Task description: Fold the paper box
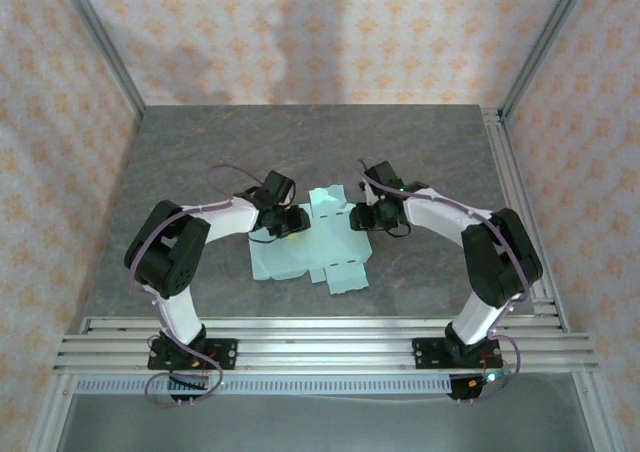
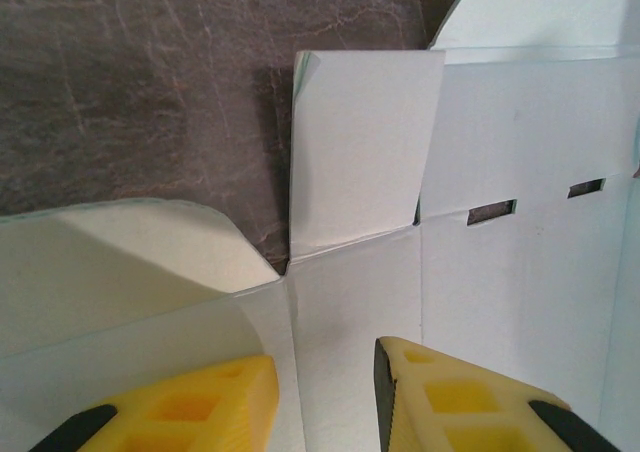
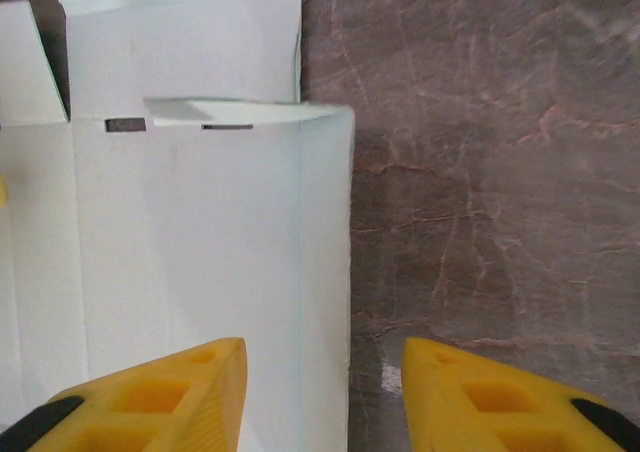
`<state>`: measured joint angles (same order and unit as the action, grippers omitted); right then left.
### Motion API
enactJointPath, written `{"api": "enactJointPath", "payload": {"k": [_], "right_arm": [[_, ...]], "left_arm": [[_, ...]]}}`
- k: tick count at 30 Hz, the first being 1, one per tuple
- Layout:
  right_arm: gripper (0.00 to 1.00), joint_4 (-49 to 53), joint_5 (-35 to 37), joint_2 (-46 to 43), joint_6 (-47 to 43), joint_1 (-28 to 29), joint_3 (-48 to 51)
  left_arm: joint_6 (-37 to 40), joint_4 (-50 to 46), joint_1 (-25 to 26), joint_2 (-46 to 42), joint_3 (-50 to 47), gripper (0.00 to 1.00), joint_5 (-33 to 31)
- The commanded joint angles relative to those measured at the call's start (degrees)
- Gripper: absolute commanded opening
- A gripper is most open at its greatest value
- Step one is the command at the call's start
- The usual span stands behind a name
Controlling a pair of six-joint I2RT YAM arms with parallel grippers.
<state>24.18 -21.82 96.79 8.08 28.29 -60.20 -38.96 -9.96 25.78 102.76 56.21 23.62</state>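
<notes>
Top external, frame centre: my left gripper (image 1: pixel 294 222), half open, sat low over the paper box (image 1: pixel 305 259), seemingly anchoring it; my right gripper (image 1: pixel 361 218), jaws apart, straddled its raised edge.

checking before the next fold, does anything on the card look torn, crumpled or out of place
Nothing stands out. The paper box lies on the table, part folded. One rounded flap curls upward and a panel edge bows, but no tear or crumple shows.
</notes>
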Motion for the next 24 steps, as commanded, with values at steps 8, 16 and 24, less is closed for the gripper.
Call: {"api": "enactJointPath", "payload": {"k": [8, 16, 24], "right_arm": [[0.21, -1.4, -1.3, 2.4, -0.7, 0.1, 1.4], [0.0, -0.1, 0.7, 1.6, -0.1, 0.4, 0.5], [0.0, 6.9, 7.9, 1.8, -2.7, 1.6, -3.0]], "left_arm": [[0.3, -4.3, 0.1, 2.1, -1.6, 0.35, -2.3], [0.2, -5.0, 0.1, 0.5, -1.1, 0.41, -2.1], [0.7, -7.6, 0.1, -8.3, -0.4, 0.74, -4.0]]}}
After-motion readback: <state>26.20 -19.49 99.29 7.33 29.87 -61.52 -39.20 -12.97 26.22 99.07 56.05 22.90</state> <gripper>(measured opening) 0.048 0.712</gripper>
